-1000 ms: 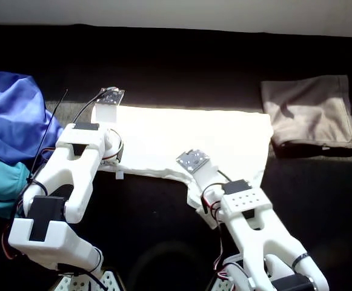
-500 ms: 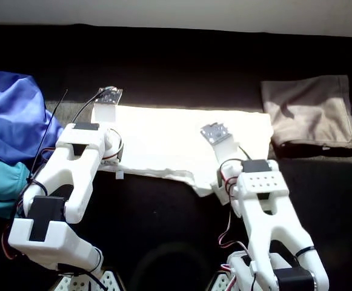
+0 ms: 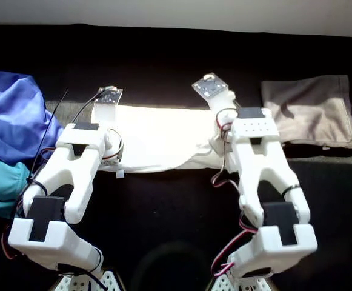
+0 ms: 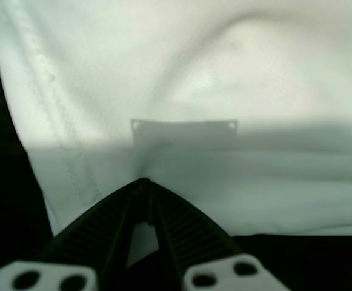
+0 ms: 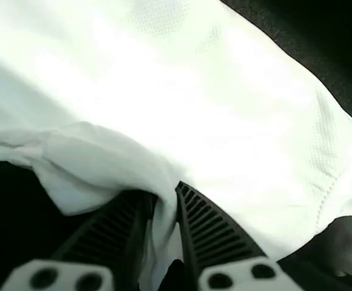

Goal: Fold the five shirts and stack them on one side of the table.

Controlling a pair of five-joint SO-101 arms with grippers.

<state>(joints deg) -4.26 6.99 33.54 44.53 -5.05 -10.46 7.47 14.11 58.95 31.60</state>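
beside the folded tan shirt, the white shirt lies mid-fold, left gripper and right gripper each clamped on its cloth; next, probably lay the held edge flat and release.

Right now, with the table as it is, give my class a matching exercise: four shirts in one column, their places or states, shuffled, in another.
1. white shirt
2. tan shirt
3. blue shirt
4. teal shirt

A. folded, beside the right arm
B. bunched by the base of the left arm
C. spread out, pinched by left end effector and right end effector
D. crumpled heap beside the left arm, farther back

Pairs: 1-C, 2-A, 3-D, 4-B
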